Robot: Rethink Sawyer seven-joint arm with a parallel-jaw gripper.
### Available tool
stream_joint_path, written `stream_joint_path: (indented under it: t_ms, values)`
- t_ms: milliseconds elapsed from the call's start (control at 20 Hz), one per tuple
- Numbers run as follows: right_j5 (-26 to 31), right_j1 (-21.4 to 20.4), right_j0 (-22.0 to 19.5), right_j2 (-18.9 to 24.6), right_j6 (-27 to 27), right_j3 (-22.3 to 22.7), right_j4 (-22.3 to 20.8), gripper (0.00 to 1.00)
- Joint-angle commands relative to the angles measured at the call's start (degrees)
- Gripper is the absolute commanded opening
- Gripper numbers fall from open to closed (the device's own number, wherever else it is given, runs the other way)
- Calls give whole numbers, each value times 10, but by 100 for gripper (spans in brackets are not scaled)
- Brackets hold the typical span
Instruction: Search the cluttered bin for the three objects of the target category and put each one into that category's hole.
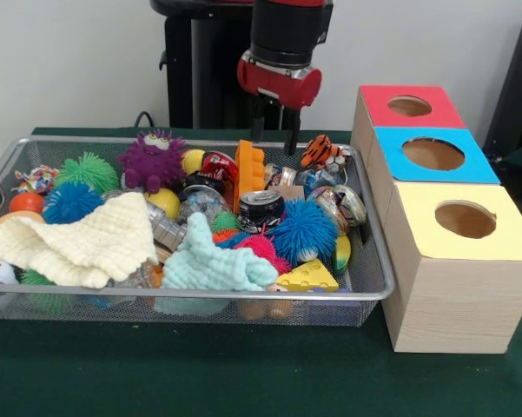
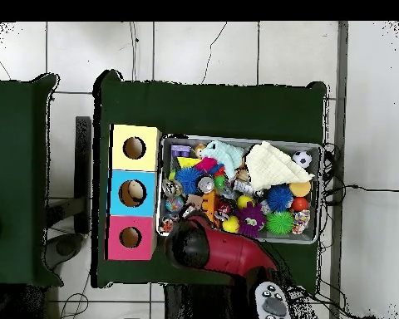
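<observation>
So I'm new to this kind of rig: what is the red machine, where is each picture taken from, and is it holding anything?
The red and black machine is a robot arm; its gripper hangs open and empty above the far side of a wire mesh bin. One picture faces the robot across the table; the other looks straight down, with the arm at the bottom. The bin holds mixed toys and cloths, such as a purple fuzzy monster and a cream knitted cloth. Beside it stand three wooden boxes with red, blue and yellow holed tops.
</observation>
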Motion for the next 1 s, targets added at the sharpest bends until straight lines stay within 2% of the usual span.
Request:
stream_joint_path:
  t_ms: [50,250,400,650,1000]
  values:
    - [-18,22,3,78,37,4,-16,100]
    - [-1,6,13,77,43,16,-10,100]
    - [28,0,-1,93,31,10,-4,100]
    - [40,-5,-25,117,23,16,-2,100]
    - [-4,40,-47,140,21,5,-20,100]
